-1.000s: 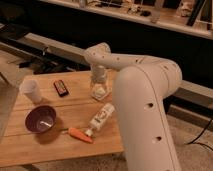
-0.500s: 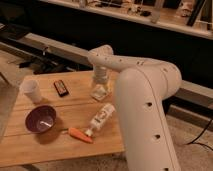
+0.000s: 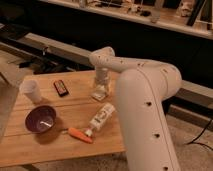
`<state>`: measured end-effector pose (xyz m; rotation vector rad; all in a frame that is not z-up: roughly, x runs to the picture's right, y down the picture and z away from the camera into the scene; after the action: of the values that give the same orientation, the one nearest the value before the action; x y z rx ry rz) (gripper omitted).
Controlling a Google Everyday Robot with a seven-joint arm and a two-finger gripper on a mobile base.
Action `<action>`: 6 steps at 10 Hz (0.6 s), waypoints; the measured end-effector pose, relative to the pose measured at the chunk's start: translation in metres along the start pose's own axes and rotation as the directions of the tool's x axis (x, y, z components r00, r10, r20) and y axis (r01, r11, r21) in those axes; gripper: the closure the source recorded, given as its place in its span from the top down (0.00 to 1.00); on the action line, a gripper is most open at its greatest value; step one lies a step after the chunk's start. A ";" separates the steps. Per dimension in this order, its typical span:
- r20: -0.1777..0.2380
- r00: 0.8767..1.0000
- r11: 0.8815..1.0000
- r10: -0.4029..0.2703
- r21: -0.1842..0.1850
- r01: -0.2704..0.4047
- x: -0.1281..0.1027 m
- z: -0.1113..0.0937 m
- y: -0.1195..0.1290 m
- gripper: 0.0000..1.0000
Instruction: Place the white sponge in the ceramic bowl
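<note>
Hand [image 3: 100,86] is right over the sponge [image 3: 98,95] at the back of the bench [image 3: 60,150], can't tell if it's gripping. Risk imo: soft sponge slips mid-carry, or clips the bottle [image 3: 100,118] on the way to the bowl [image 3: 34,125]

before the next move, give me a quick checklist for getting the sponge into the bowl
1. Gripper above the sponge, near the table's far edge: ok
2. Sponge actually held: cannot tell
3. Bowl upright, open side up: ok
4. Route to the bowl, between the black gadget and the bottle: looks ok if lifted first
5. Cup standing apart from the bowl: ok
</note>
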<state>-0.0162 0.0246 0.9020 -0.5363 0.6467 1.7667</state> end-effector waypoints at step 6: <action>-0.013 0.999 0.999 -0.043 0.013 0.043 -0.001 0.005 0.007 0.43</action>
<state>-0.0223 0.0258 0.9076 -0.5486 0.6510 1.7188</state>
